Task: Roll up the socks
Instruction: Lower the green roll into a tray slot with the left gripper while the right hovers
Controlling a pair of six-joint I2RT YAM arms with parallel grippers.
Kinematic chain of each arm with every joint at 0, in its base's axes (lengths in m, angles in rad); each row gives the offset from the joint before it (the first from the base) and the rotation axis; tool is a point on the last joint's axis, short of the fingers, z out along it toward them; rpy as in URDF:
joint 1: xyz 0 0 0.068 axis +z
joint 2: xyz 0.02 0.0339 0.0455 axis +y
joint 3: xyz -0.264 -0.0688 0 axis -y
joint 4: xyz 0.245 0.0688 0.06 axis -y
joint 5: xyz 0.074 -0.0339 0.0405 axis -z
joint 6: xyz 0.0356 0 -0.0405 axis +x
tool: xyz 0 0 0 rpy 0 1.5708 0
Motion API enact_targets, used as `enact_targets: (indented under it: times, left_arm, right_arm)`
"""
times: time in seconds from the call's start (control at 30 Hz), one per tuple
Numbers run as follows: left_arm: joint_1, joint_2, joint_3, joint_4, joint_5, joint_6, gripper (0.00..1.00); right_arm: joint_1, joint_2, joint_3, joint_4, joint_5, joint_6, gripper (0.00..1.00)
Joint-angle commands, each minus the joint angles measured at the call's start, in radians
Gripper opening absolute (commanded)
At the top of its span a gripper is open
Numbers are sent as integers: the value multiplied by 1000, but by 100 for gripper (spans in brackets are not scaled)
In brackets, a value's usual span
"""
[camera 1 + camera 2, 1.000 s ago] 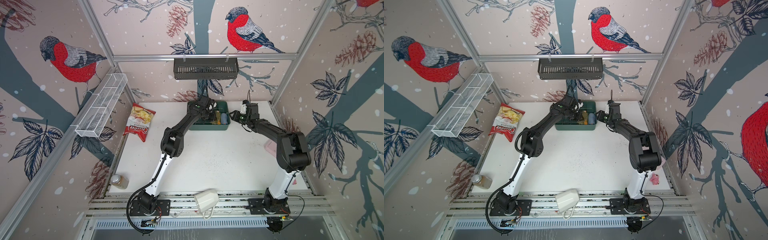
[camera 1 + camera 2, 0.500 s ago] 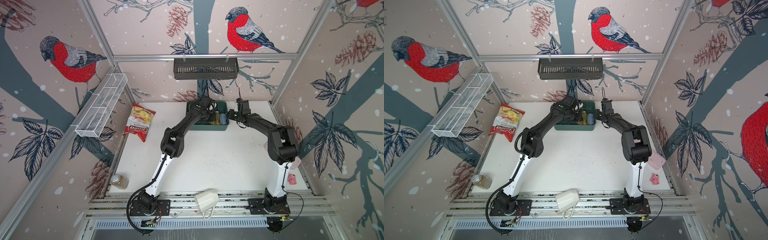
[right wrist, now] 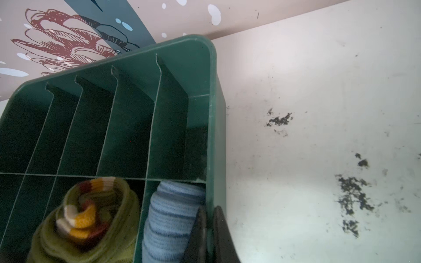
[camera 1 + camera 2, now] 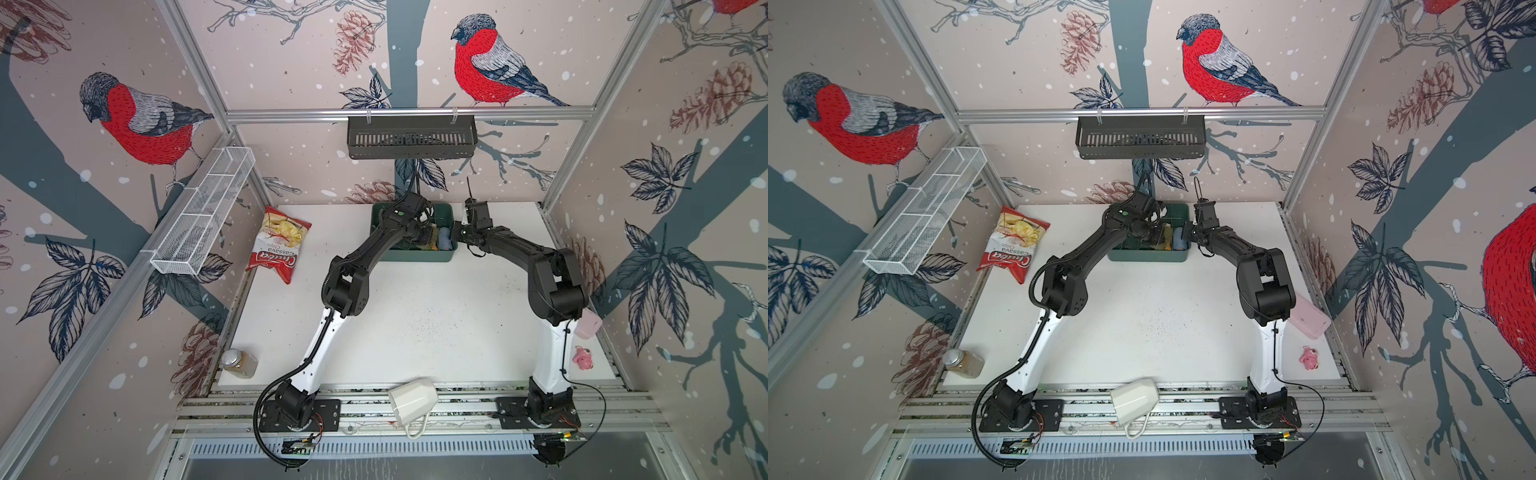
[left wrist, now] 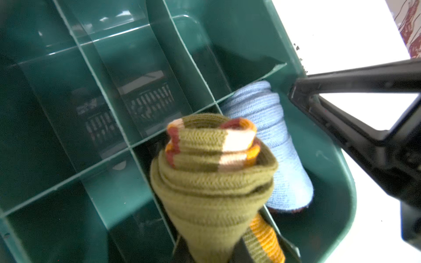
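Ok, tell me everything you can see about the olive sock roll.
The olive socks are a ribbed knit bundle rolled into a spiral, with cream, brown and orange cuff stripes showing at its centre. It sits spiral end up in the green divided tray, in the compartment beside the blue sock roll, with a divider between them. The left gripper holds it between its fingers.

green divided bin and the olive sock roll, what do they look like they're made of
green divided bin: probably hard moulded plastic, semi-gloss; thin rigid dividers, highlights and reflections on its walls.
olive sock roll: knitted yarn, matte and soft; stitch rows show clearly, fibre type can't be told.
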Motion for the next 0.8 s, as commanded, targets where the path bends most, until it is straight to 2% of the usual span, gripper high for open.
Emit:
enact_targets:
  times: [0.0,0.33,0.67,0.77]
  left_arm:
    - [-5,-15,-18,-167,-48,36,0]
    - [-19,-103,-117,-229,-103,55,0]
    - [-35,-175,-191,-301,-124,43,0]
    - [-48,-196,-202,-309,-128,38,0]
  right_arm:
    - [9,-12,-38,-34,26,-4,3]
    - [59,-102,-173,-4,32,14,1]
    - [114,-298,-425,80,33,87,1]
    - [127,-335,-455,85,38,92,1]
